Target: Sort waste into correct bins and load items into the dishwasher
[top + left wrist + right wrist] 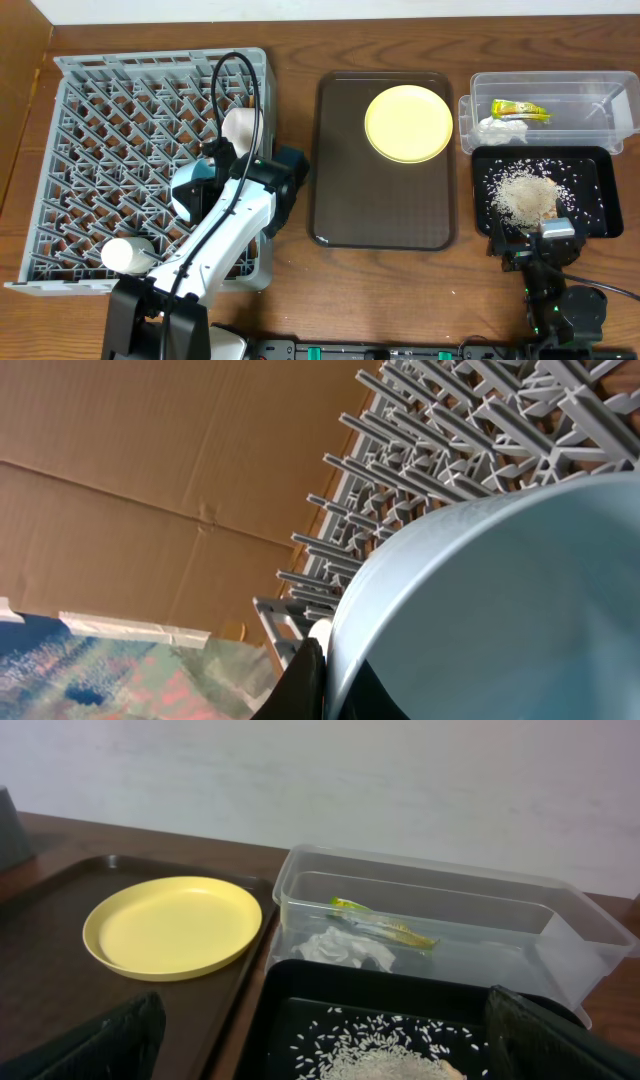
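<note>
Pinching smooth light-blue bowl [500, 610] over lattice rack [450, 440].

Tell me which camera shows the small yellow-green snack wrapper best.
The right wrist view: the small yellow-green snack wrapper lies close, unobstructed, in the clear plastic tub. Overhead shows it smaller; the left wrist view misses it.

Our left arm [225, 215] runs from its base at 6 o'clock up toward 1 o'clock, with the wrist folded back toward 9. Left gripper [335, 678] is clamped tight on the light-blue bowl [500, 610] rim, one finger on each side. Our right arm [560, 300] sits tucked low, pointing to about 11 o'clock. Right gripper [330, 1055] has its fingers [100, 1040] spread wide.
</note>
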